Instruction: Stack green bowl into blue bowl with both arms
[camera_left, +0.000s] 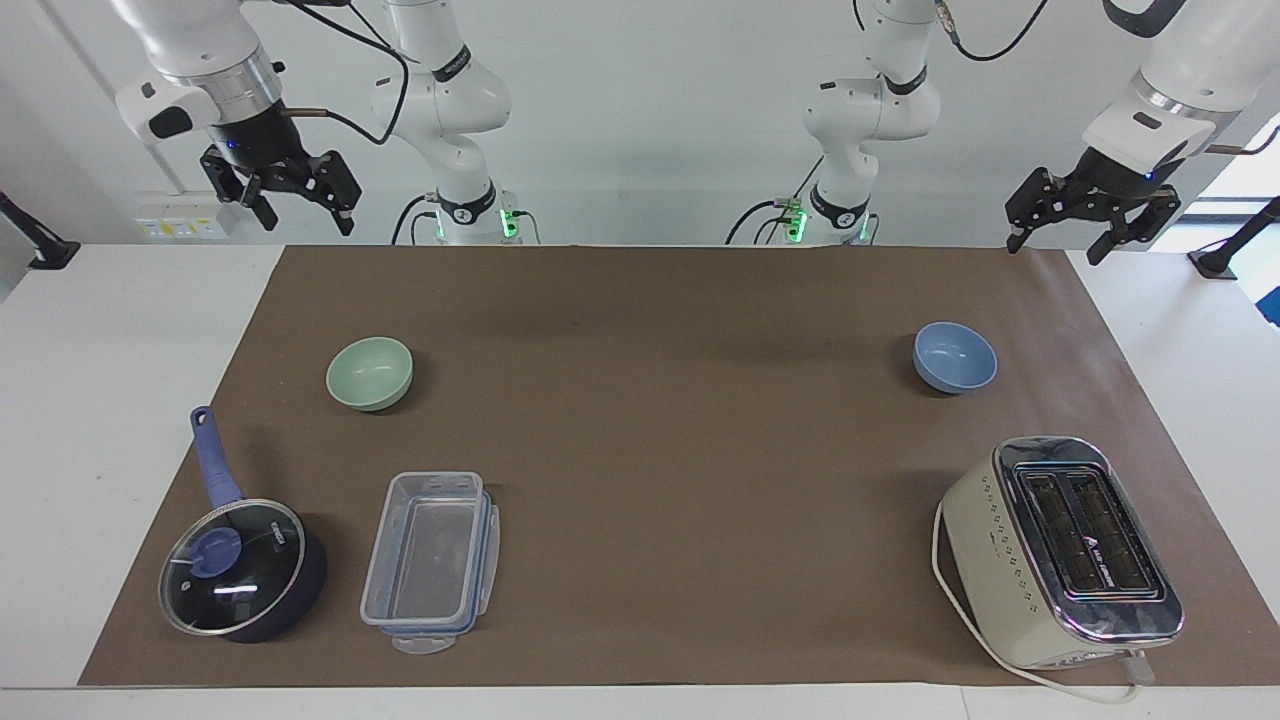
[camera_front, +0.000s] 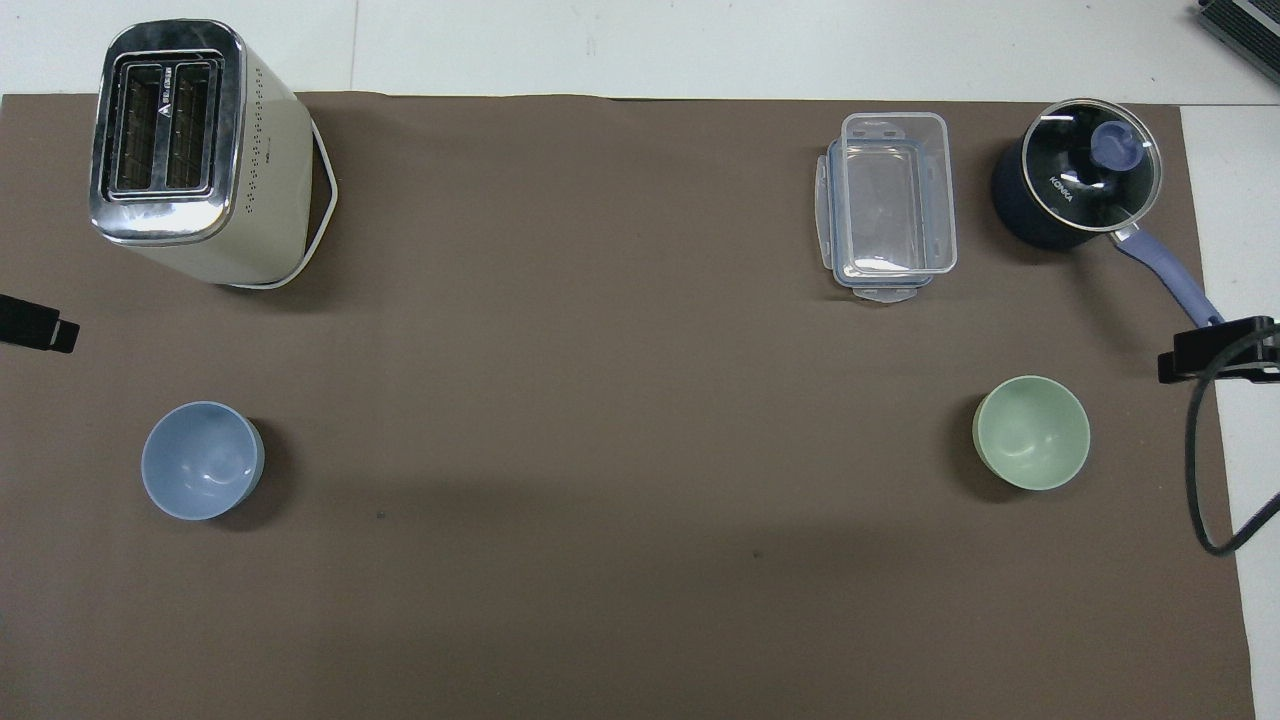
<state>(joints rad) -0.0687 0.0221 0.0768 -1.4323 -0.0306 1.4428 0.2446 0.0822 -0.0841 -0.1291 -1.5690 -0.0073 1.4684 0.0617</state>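
Overhead, both hands (left hand (camera_left: 1058, 244), right hand (camera_left: 303, 214)) hang apart-fingered, holding nothing.

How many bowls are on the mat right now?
2: the green bowl toward the right arm's end, the blue bowl toward the left arm's end. Both empty, none hidden that I can see.

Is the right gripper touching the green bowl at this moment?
Apart. The facing view shows the right gripper raised, open and empty, with bare mat between it and the green bowl.
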